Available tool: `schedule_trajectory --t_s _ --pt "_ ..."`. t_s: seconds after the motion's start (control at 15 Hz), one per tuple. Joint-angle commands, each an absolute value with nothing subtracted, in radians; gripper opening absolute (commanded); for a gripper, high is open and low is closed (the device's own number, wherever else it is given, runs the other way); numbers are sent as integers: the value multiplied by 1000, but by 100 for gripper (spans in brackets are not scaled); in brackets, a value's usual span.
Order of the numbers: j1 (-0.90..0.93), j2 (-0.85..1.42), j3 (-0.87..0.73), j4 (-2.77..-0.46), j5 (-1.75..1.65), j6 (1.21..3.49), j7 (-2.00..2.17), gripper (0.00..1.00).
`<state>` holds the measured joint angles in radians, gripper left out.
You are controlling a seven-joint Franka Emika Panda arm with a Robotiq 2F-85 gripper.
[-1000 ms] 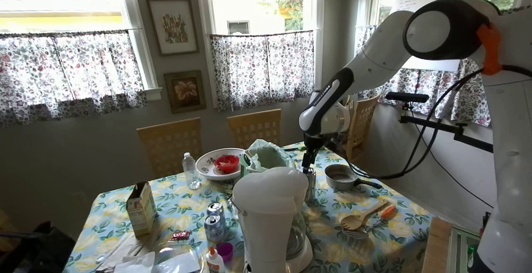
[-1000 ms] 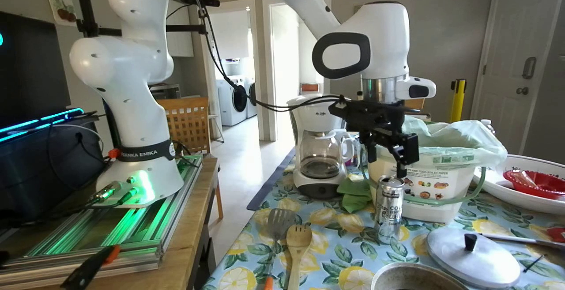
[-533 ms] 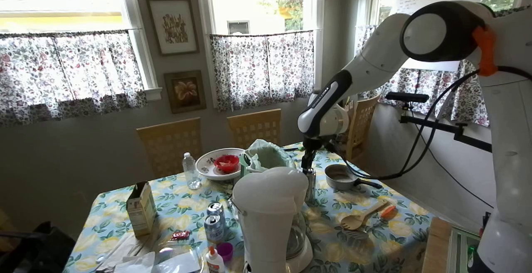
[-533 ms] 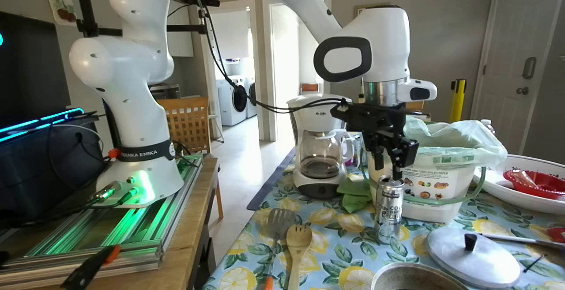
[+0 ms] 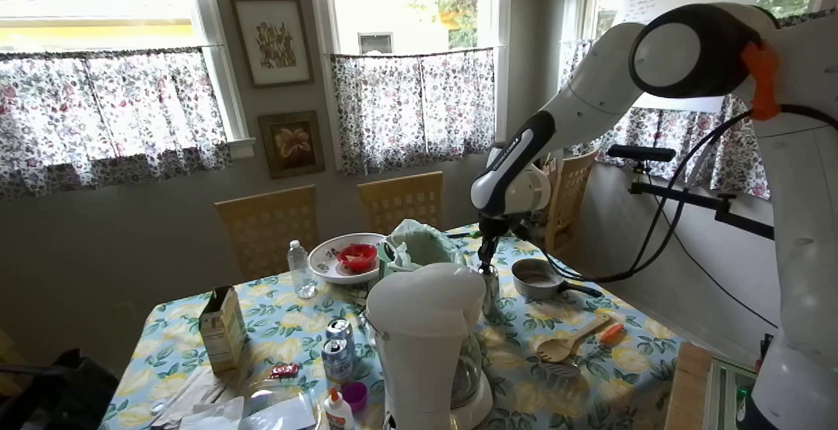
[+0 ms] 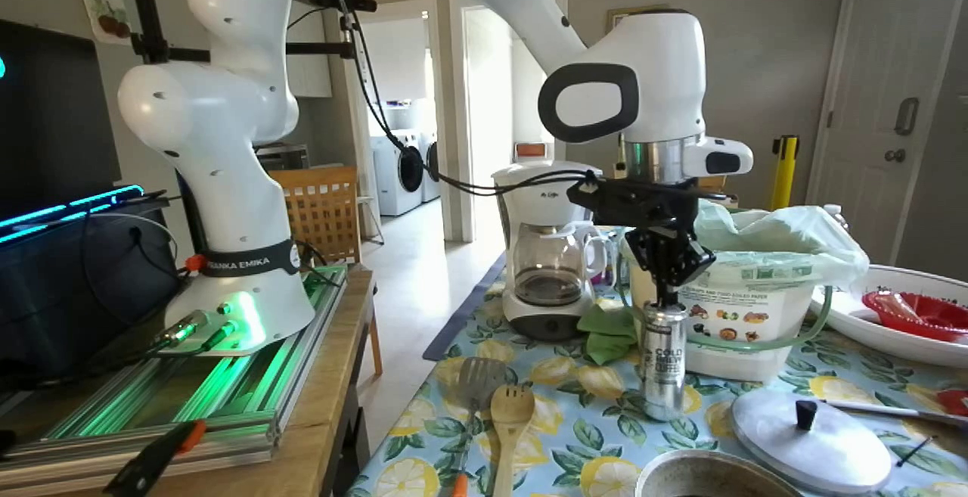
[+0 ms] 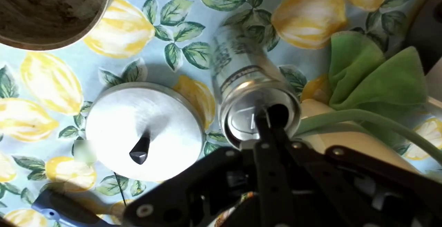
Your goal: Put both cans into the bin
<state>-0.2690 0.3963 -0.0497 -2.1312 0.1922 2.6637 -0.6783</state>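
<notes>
Pincer (image 5: 485, 266) and silver can (image 5: 491, 291) are seen in line in an exterior view, the pincer directly above and the can partly screened by the coffee maker (image 5: 425, 338). Two blue cans (image 5: 338, 361) are set well apart from it on the surface (image 5: 281, 319), so which two are meant cannot be told.

The bin (image 6: 745, 315) is shown, in an exterior view, just beside and behind the can, its rim judged higher than the can's top. The can's long axis is seen near upright; whether its base is lifted cannot be told.

In the wrist view, the fingers (image 7: 264, 135) are seen together at the can's top: the pincer is clenched, judged to be on the tab, though the pinched part is hidden. The base is pointed to the upper left, the bin's wall being found to the lower right. A lift along the can's axis, then a short traverse over the rim, is judged to be needed.
</notes>
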Motion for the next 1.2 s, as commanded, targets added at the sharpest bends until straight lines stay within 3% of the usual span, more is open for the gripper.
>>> schedule_trajectory --t_s 0.0,0.67,1.13 --pt "-292 419 -32 -2109 166 2677 -671 0" --pt "-358 222 31 -2191 288 2619 -719 0" --pt "-290 36 -33 -2223 296 2535 -708 0"
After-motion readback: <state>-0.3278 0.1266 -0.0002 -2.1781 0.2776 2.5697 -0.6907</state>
